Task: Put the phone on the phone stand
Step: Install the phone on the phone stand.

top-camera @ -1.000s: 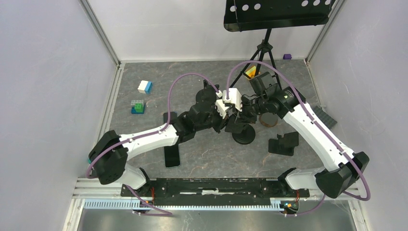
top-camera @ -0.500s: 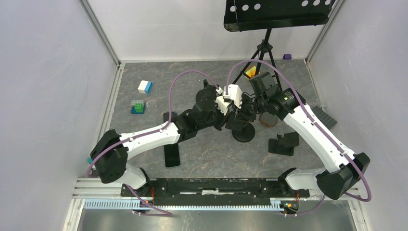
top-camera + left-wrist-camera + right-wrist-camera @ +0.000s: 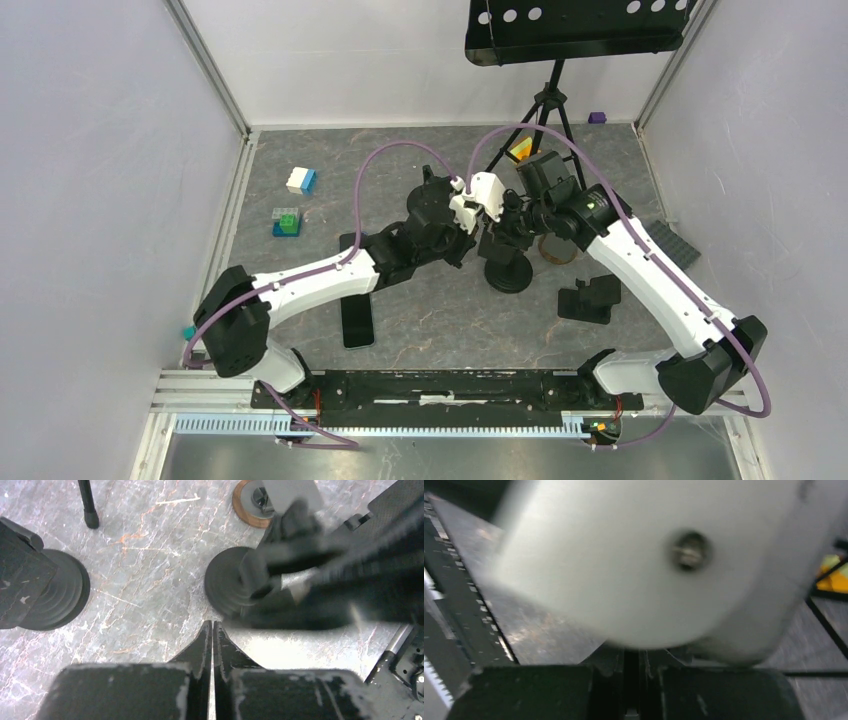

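The phone [image 3: 357,322] is a black slab lying flat on the table near the left arm's forearm. The phone stand [image 3: 508,274] has a round black base; it also shows in the left wrist view [image 3: 227,582]. My right gripper [image 3: 499,240] sits over the stand's upper part, jaws nearly closed on something dark that appears to be the stand. Its own view is mostly blocked by the left wrist's white body [image 3: 644,560]. My left gripper [image 3: 213,626] is shut and empty, hovering just beside the stand's base, also seen from above [image 3: 474,240].
A second round black base [image 3: 55,595] stands left of my left fingers. A wooden ring [image 3: 556,250], a black holder [image 3: 590,298], tripod legs [image 3: 545,110] under a music stand, and toy bricks [image 3: 287,221] lie around. Walls enclose the table on three sides.
Both grippers have edged toward the back of the table. The stand's round base has shifted slightly back and right with the right gripper. The phone has not moved.
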Motion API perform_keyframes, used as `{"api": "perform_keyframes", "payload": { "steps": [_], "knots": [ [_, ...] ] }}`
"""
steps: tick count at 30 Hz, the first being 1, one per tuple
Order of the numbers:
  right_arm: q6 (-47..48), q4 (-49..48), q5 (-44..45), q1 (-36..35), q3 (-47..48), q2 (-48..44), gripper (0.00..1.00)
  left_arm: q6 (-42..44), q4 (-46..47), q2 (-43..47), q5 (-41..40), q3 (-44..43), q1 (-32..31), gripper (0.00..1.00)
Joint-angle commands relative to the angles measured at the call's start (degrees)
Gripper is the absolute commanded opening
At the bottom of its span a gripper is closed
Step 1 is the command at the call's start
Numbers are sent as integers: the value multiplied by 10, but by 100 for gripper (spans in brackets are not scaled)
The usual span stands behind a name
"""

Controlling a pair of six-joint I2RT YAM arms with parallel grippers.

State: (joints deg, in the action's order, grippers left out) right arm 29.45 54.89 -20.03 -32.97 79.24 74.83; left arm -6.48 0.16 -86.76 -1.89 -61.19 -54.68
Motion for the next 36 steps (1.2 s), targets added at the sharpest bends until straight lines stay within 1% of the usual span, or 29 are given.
{"api": "perform_keyframes", "payload": {
  "steps": [1, 4, 6, 12, 16, 18, 20, 21, 22, 24, 25, 27, 29, 30, 31, 33, 36],
  "knots": [
    [0, 7, 152, 5, -21, 28, 0, 0, -28, -9, -7, -43, -18, 2],
    [-4, 5, 158, 6, -18, 34, 0, -5, -36, -15, -8, -50, -19, 2],
    [-6, 6, 146, 6, -12, 36, 0, -6, -38, -17, -5, -51, -19, 2],
    [7, 13, 44, 5, 11, 19, 0, 1, -37, -13, 2, -49, -18, 2],
    [17, 18, -1, 5, 16, -1, 0, 15, -23, -1, 17, -36, -14, 3],
    [24, 21, -22, 5, 15, -10, 0, 19, -18, 5, 37, -33, -10, 15],
    [27, 22, -35, 5, 14, -20, 0, 25, -11, 10, 63, -28, -4, 31],
    [32, 28, -40, 5, 17, -25, 0, 31, -8, 14, 71, -26, -2, 41],
    [37, 33, -45, 5, 17, -31, 0, 36, -6, 16, 85, -25, 2, 49],
    [42, 41, -53, 5, 9, -49, 0, 57, -5, 22, 96, -26, 7, 62],
    [56, 55, -67, 5, 5, -57, 0, 71, -5, 24, 104, -28, 9, 66],
    [60, 60, -71, 5, -15, -76, 0, 113, -18, 20, 120, -41, 12, 71],
    [70, 59, -71, 6, -39, -107, 0, 159, -36, 8, 171, -62, 17, 75],
    [72, 60, -67, 6, -47, -119, 0, 182, -56, -1, 183, -79, 17, 76],
    [79, 66, -67, 6, -51, -132, 0, 197, -69, -11, 186, -92, 17, 77],
    [94, 81, -73, 6, -51, -152, 0, 222, -85, -29, 219, -114, 23, 78],
    [110, 99, -67, 7, -63, -176, 0, 235, -92, -49, 232, -139, 24, 79]
  ]
}}
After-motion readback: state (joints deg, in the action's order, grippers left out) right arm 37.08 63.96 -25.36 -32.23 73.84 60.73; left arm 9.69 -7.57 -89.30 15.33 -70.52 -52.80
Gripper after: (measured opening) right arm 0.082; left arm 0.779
